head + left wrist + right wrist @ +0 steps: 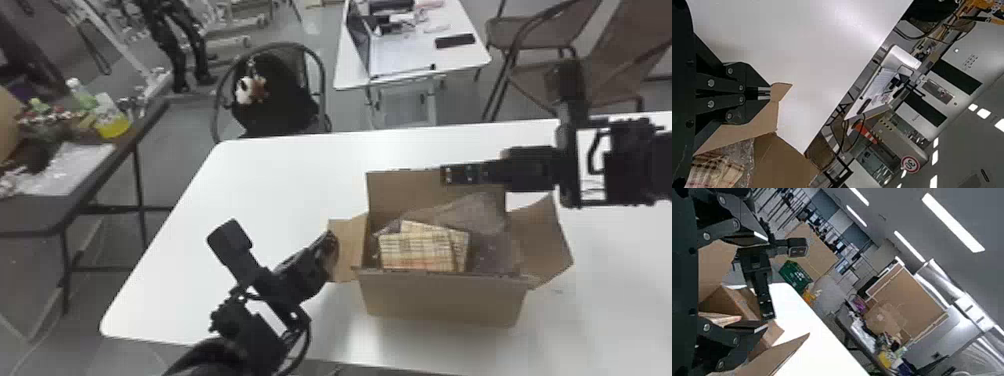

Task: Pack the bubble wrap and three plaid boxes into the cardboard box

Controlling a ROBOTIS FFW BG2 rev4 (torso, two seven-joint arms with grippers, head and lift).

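Head view: plaid boxes inside cardboard box

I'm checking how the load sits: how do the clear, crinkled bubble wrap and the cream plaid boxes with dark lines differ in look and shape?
The bubble wrap is see-through and unpatterned, while the plaid boxes are opaque with crossing lines. The wrap is crumpled and irregular; the plaid boxes have flat faces and straight edges. Both are inside the brown cardboard box.
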